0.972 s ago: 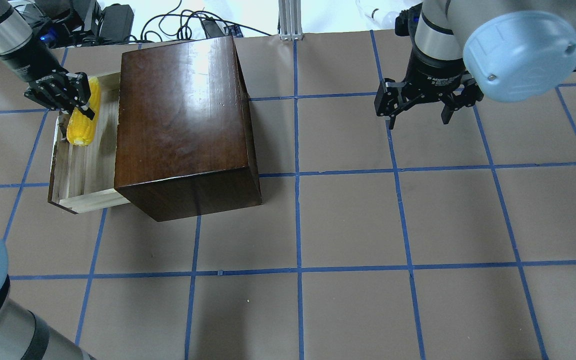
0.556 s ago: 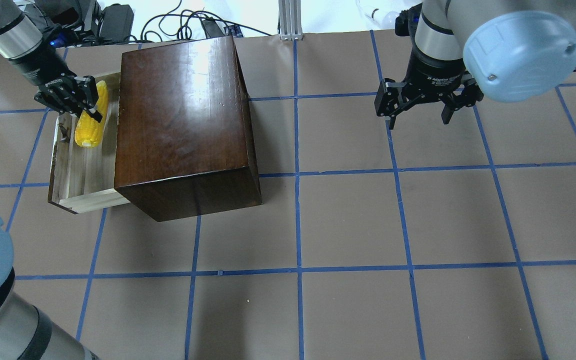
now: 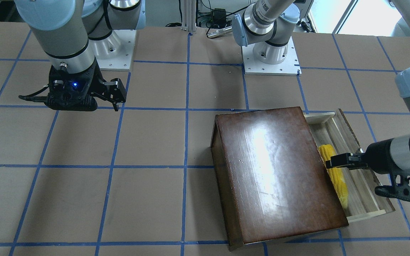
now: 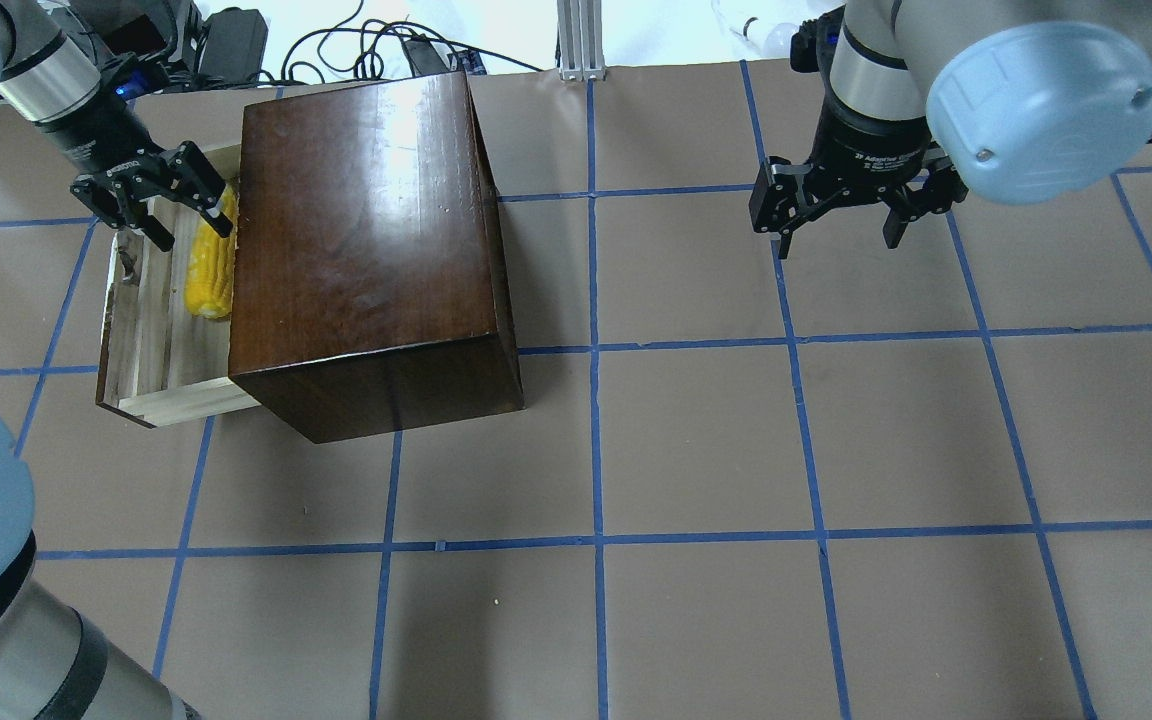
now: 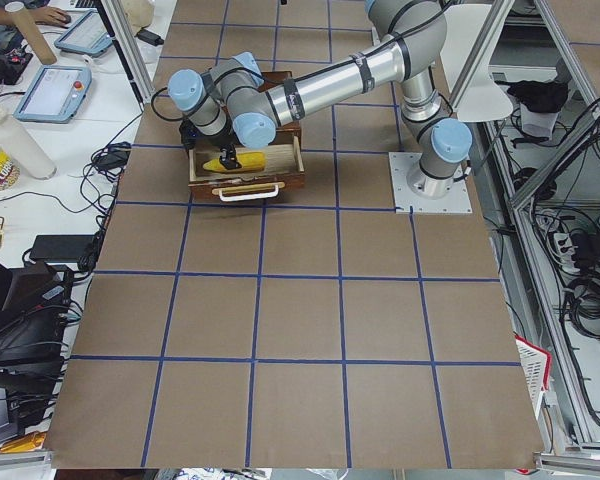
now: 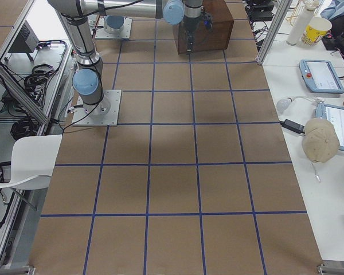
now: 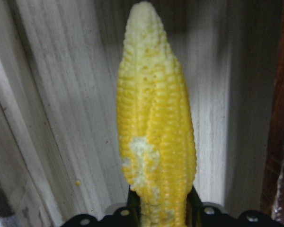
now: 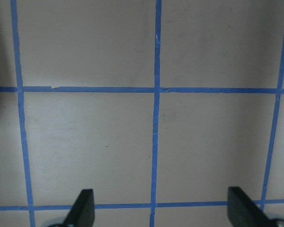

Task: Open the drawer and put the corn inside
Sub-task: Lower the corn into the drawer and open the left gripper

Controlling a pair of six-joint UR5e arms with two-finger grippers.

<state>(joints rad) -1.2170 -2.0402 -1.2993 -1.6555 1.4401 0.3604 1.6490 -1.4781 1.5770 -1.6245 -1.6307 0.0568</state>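
Note:
The drawer (image 4: 158,345) is pulled out to the left of the dark-brown box (image 4: 366,230); it also shows in the front view (image 3: 365,199). The yellow corn (image 4: 211,280) lies lengthwise in it, close against the box side, tip pointing away from the robot. My left gripper (image 4: 194,238) reaches in at a slant. In the left wrist view its fingers (image 7: 132,203) are at the thick end of the corn (image 7: 154,127), but it is opening to let go of it. I cannot tell if the corn rests on the drawer floor. My right gripper (image 4: 836,240) hangs open and empty above the mat.
The drawer's dark front panel (image 4: 108,320) is its outer left wall. An aluminium post (image 4: 581,40) and cables stand at the far table edge. The arm bases (image 3: 271,57) are bolted at the robot's side. Blue tape lines grid the brown mat.
My left gripper has moved right toward the box and turned, taking the corn from a slant over the drawer's outer part to lie lower along the box side. The right arm has not moved.

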